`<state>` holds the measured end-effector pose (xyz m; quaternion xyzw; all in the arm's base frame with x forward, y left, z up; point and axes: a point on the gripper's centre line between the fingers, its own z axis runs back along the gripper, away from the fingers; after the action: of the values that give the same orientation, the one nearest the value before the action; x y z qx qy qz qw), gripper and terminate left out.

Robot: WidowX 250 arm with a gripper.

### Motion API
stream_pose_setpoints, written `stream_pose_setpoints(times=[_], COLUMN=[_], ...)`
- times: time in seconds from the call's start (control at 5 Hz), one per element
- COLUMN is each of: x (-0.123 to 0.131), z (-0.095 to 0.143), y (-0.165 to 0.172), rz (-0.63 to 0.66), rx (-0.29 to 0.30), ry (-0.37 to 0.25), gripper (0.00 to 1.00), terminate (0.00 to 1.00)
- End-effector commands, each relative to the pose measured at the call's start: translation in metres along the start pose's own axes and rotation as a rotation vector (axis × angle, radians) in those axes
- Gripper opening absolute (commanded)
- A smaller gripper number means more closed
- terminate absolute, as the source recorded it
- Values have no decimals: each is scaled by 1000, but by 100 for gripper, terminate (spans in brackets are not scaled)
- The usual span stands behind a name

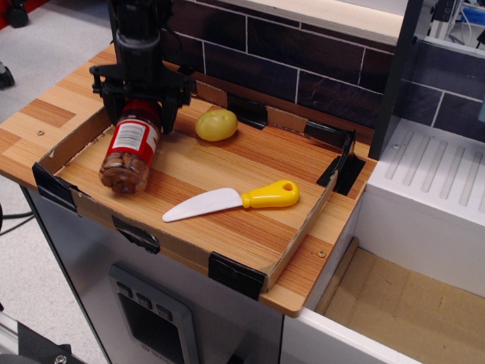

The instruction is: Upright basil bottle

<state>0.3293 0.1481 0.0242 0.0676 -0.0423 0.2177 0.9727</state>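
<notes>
The basil bottle (130, 148) is a clear jar with a red cap, a red-and-white label and brownish contents. It lies tilted at the left end of the wooden tray (250, 163), with its base toward the front and its cap end up under the gripper. My black gripper (140, 106) comes down from above. Its fingers (112, 102) are closed around the bottle's cap end, which they mostly hide.
A yellow-green potato (216, 124) sits just right of the gripper. A toy knife (231, 201) with a white blade and yellow handle lies in the tray's front middle. A dark tiled wall (303, 61) stands behind. A white sink unit (432, 174) is at the right.
</notes>
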Motion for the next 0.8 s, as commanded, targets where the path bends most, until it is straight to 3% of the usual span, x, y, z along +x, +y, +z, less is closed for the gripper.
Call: stream_pose_setpoints(times=[0.0,0.4,0.6], x=[20,14,12], z=[89,103,90], y=[14,23,25], rz=[-32,-102,-106], rx=[-41,-60,-28], ry=[-169,-179,-197], gripper=[0,0,0], terminate=[0,0,0])
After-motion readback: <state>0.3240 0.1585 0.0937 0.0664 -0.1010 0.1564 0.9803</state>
